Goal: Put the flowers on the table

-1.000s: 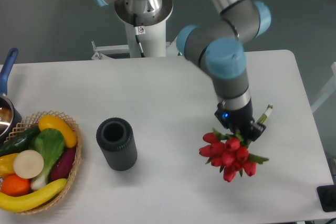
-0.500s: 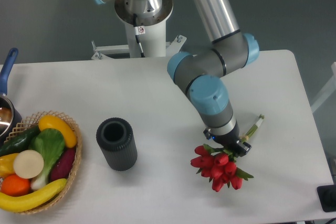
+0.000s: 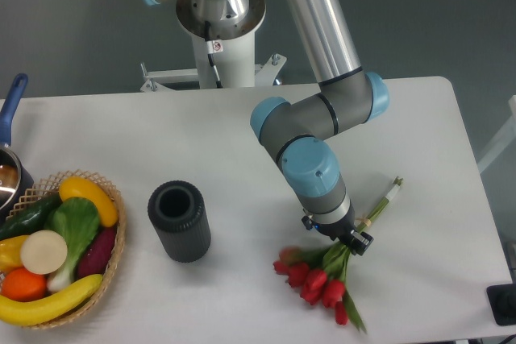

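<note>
The flowers (image 3: 316, 278), red tulips with green stems, lie low on the white table (image 3: 161, 130) at the front right. The red heads point to the lower left and the stem ends (image 3: 389, 194) point to the upper right. My gripper (image 3: 352, 239) points down over the middle of the stems and is shut on them. Its fingers are mostly hidden under the blue wrist. The tulip heads seem to rest on the tabletop.
A dark grey ribbed vase (image 3: 179, 221) stands upright left of the flowers. A wicker basket (image 3: 115, 241) of fruit and vegetables sits at the front left, with a blue-handled pot (image 3: 8, 163) behind it. A black object (image 3: 503, 304) is at the front right corner.
The arm has lowered and moved left with the flowers. The bunch has gone from hanging above the table to lying low, heads spread towards the lower left.
</note>
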Robot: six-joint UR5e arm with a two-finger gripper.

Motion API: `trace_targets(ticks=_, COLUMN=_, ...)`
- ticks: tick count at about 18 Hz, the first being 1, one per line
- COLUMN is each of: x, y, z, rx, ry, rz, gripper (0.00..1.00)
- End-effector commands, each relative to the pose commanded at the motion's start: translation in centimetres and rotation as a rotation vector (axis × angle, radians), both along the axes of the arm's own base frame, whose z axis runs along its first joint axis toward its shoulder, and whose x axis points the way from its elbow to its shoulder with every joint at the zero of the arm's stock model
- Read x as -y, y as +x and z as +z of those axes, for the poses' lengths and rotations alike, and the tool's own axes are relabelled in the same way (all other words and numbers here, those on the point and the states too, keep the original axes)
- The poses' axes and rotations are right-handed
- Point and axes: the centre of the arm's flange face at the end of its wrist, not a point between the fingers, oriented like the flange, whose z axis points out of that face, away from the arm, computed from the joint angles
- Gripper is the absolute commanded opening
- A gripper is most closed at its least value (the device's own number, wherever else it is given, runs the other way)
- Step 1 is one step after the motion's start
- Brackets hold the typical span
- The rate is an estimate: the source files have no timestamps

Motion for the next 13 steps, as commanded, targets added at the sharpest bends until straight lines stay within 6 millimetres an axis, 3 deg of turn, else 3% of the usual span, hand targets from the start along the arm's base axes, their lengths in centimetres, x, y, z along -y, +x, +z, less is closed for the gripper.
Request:
trace_targets(ticks=2, x=-0.3, y=0.2, z=1.0, rx=0.025, ry=0.066, rz=0.023, gripper=1.00)
trace_targets(ticks=3, x=-0.6, y=0.0, z=2.5, rx=0.026, ry=0.123, rz=0.066, gripper=1.00)
trace_targets(ticks=5, x=-1.5, y=-0.7, z=7.4, rx=0.039, ry=0.292, rz=0.178, gripper=1.00)
trace_targets(ticks=8, x=-0.4, y=-1.9, z=13.1, rx=0.048, ry=0.437, rz=0.215, gripper=1.00)
trace_targets(ticks=10, x=0.9, y=-2.6, z=15.5, rx=0.040, ry=0.479, rz=0.213, gripper=1.00)
trace_targets(ticks=13, x=5.3, y=-4.2, z=18.6, rx=0.045, ry=0.501, rz=0.128, gripper=1.00)
